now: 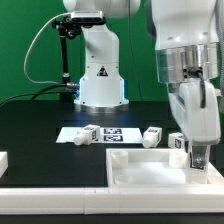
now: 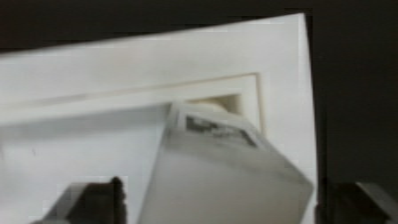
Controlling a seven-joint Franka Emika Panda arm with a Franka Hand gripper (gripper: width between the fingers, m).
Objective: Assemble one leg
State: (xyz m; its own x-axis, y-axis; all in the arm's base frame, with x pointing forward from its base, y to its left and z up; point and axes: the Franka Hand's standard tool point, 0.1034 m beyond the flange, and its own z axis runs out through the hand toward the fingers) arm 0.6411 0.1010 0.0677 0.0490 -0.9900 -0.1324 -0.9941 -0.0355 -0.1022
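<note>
White plastic, oblong, with a black-and-white square tag on its face, the leg (image 2: 222, 160) sits between the two dark fingers of the gripper (image 2: 222, 200), which stand open on either side of it at its near end. In the wrist view its long axis runs away from the camera, down toward the tray (image 2: 107, 90), and its far end comes close to a small recess near the tray's corner; whether it touches there cannot be told. In the exterior view the gripper (image 1: 197, 157) hangs over the tray (image 1: 140, 170) at that view's right, and the leg (image 1: 180, 142) shows only partly beside the fingers, roughly upright. Behind the tray, on the black table (image 1: 40, 125), three more legs (image 1: 85, 133) (image 1: 152, 136) lie loose, one on the marker board (image 1: 105, 134) and two just off its end at the exterior view's right.
</note>
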